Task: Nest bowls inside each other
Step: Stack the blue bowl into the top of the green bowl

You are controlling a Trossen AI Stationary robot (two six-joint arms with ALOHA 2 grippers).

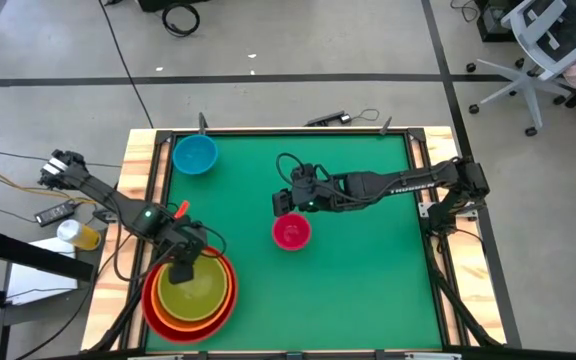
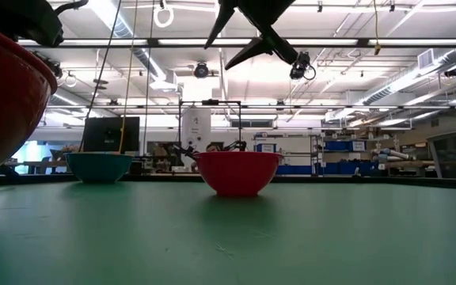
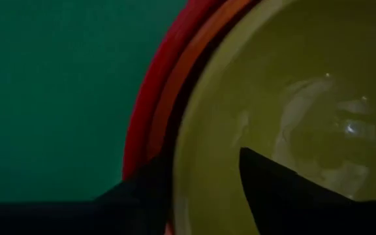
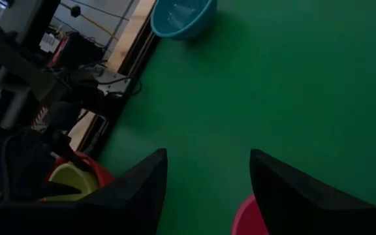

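The red bowl (image 1: 158,312) stands at the table's near left with the orange bowl (image 1: 230,290) and the yellow-green bowl (image 1: 196,292) nested inside it. My left gripper (image 1: 181,270) points down over their far rim, open; one finger is outside the yellow-green rim (image 3: 181,150) and one finger (image 3: 266,189) is inside. The blue bowl (image 1: 195,154) rests on its base at the far left. The pink-magenta bowl (image 1: 291,232) rests mid-table. My right gripper (image 4: 207,189) hangs open above and just beyond it, holding nothing.
A black frame (image 1: 140,180) borders the green mat (image 1: 368,270), which is bare at the right. Cables and small parts (image 1: 328,118) lie on the far edge. A remote and a yellow object (image 1: 80,235) sit off the table's left side.
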